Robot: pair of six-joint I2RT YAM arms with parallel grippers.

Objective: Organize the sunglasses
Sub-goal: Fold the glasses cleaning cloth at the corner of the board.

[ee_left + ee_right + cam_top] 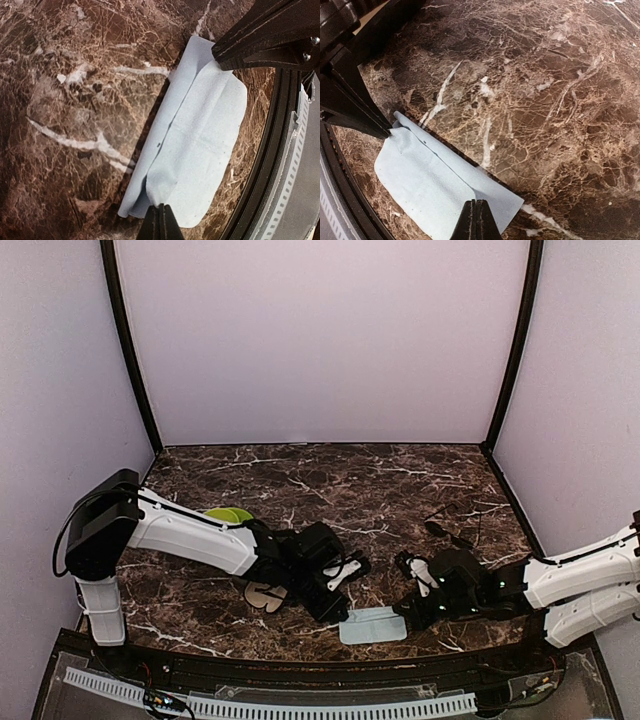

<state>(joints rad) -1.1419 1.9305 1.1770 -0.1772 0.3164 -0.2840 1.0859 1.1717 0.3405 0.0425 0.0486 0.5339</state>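
Up top, both arms reach low along the near edge of the brown marble-patterned table (330,475). The left gripper (346,617) is clenched on the left end of a light blue rectangular cloth (374,626), and the right gripper (403,612) is clamped on its right end. Neither holds glasses. A pair of thin black wire-framed sunglasses (448,527) lies beyond the right gripper, farther back and a touch right. Its long axis slants from far-left to near-right, and I'd call the right arm the nearer. What looks like a second pair with round lenses (265,596) sits just beside the left forearm, left of those jaws.

Left wrist now: the left gripper (160,222) pinches the cloth (200,145) at its near end. A fold ridge runs lengthwise toward the right gripper (222,56), which nips the far end. No sunglasses here.

Right wrist: the mirror of that, with the right gripper (476,219) shut on the near end and the left gripper (389,131) on the far corner. No sunglasses show here either.
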